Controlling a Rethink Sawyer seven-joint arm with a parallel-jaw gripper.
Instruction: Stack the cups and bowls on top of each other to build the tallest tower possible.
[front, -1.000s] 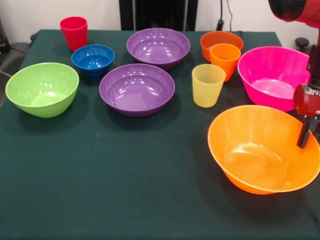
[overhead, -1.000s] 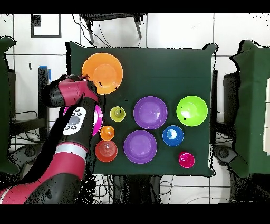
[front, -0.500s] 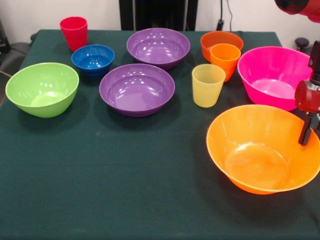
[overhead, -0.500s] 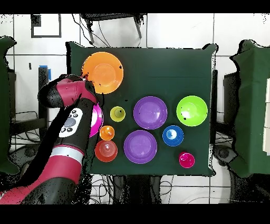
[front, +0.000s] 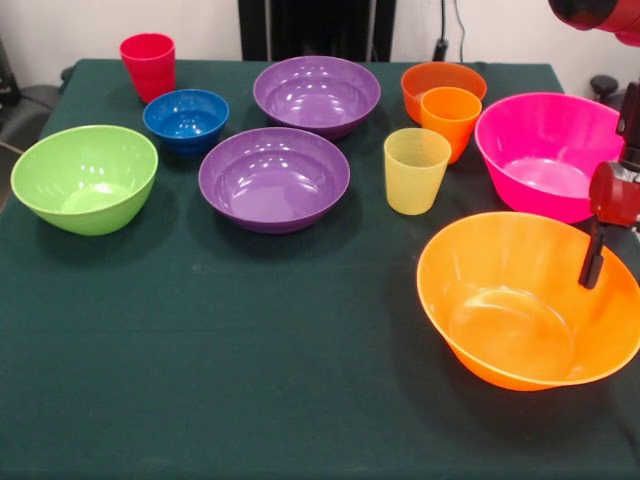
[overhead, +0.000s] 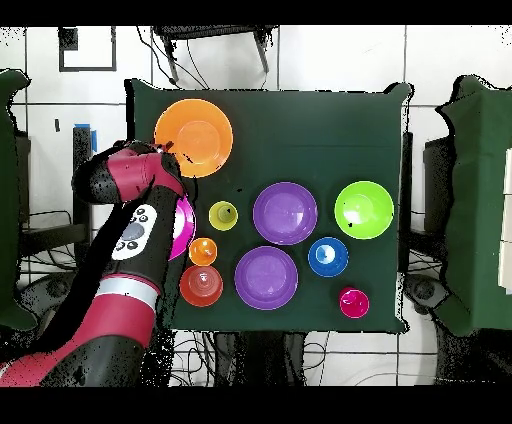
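Your gripper (front: 594, 262) hangs at the large orange bowl's (front: 505, 310) rim on the pink bowl's (front: 545, 150) side, and it is open, not gripping.

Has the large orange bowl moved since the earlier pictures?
Yes, slightly. In the front view the large orange bowl sits a little farther from the yellow cup, toward the picture's right, than half a second ago.

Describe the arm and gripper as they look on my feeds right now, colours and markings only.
The arm is glossy red with black joints and a black underside. Overhead, a light grey panel with dark buttons sits on its forearm. In the front view, the gripper shows a rounded red housing with a slim black finger below it.
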